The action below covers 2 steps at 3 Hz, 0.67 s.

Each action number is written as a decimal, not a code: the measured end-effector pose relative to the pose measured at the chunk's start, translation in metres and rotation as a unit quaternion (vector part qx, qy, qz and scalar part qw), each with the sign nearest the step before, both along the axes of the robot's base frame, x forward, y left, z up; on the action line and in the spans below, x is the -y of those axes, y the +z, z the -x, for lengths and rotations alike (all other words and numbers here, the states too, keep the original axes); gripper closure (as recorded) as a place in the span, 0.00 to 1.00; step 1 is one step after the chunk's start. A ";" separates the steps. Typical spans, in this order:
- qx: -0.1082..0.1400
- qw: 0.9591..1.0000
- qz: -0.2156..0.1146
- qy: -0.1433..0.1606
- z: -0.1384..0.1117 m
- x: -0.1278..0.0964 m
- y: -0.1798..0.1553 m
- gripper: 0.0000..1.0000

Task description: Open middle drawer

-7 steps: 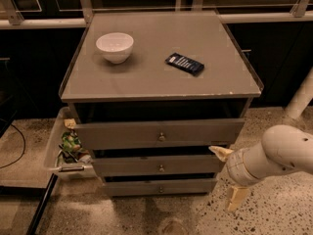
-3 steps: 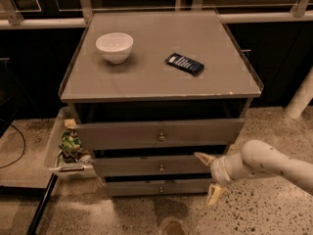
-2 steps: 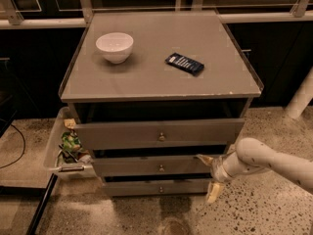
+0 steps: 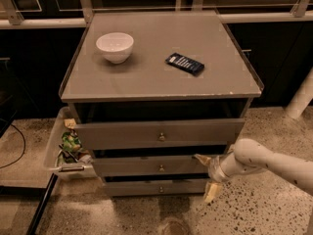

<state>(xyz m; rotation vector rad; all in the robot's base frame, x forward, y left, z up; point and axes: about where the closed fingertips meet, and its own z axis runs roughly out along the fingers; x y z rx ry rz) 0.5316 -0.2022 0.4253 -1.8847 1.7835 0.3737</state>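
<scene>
The middle drawer (image 4: 146, 166) is a shallow grey front with a small round knob (image 4: 161, 168), set between a taller top drawer (image 4: 159, 132) and a narrow bottom drawer (image 4: 156, 187). It looks closed or nearly so. My gripper (image 4: 205, 175) is at the drawer's right end, to the right of the knob and apart from it. It is open, with one pale finger (image 4: 200, 158) up against the drawer front and the other (image 4: 211, 192) lower down. It holds nothing.
A white bowl (image 4: 115, 46) and a dark blue packet (image 4: 185, 63) lie on the cabinet top (image 4: 146, 82). A clear bin of snack bags (image 4: 66, 148) stands on the floor at the left. A white post (image 4: 301, 99) rises at the right.
My arm has swung in from the right and stretched left, bringing the gripper from beside the cabinet to the middle drawer's right end. The drawers have not moved.
</scene>
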 end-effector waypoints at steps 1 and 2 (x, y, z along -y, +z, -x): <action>0.033 0.999 -0.017 0.007 -0.017 -0.010 -0.004 0.00; 0.076 0.997 -0.032 0.011 -0.036 -0.014 0.003 0.00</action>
